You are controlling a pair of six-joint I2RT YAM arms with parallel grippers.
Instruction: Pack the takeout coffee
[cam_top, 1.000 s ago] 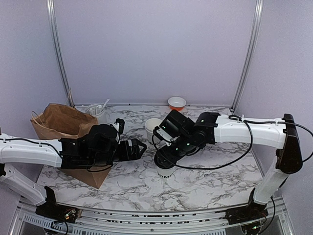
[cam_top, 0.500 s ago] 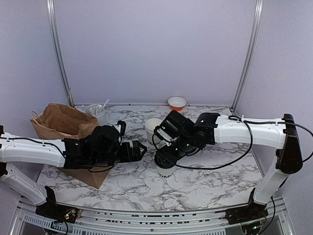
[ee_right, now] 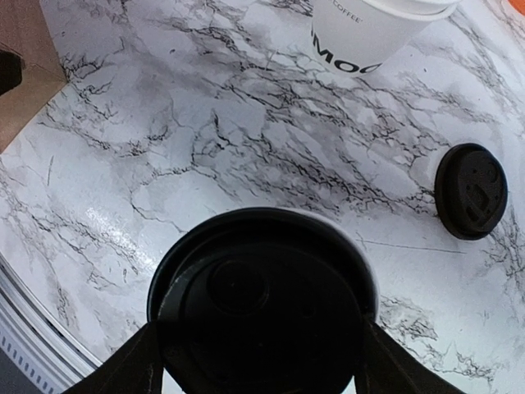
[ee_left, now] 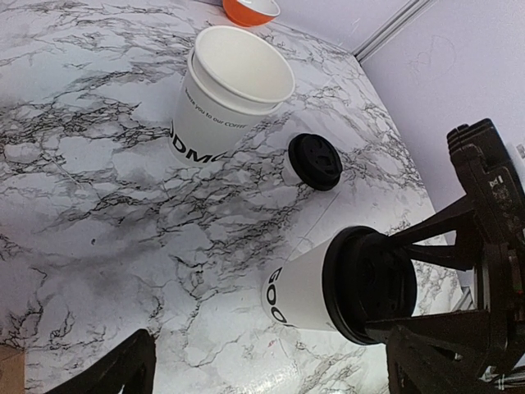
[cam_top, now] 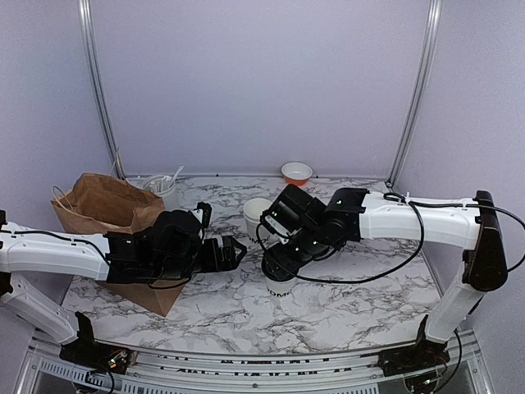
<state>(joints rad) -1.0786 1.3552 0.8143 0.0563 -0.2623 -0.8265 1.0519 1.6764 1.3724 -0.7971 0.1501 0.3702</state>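
Note:
A white paper cup with dark lettering stands on the marble table, also in the left wrist view. Its black lid sits on top. My right gripper reaches down from above, its fingers pressed on either side of the lid. A stack of open white cups stands behind it. A loose black lid lies beside that stack. My left gripper is open and empty, well above the table, left of the lidded cup.
An open brown paper bag stands at the left, partly behind my left arm. A grey-white canister of utensils is at the back left. A small orange-and-white bowl sits at the back wall.
My left arm has sunk slightly. My right gripper stays on the lid over the cup, almost unmoved.

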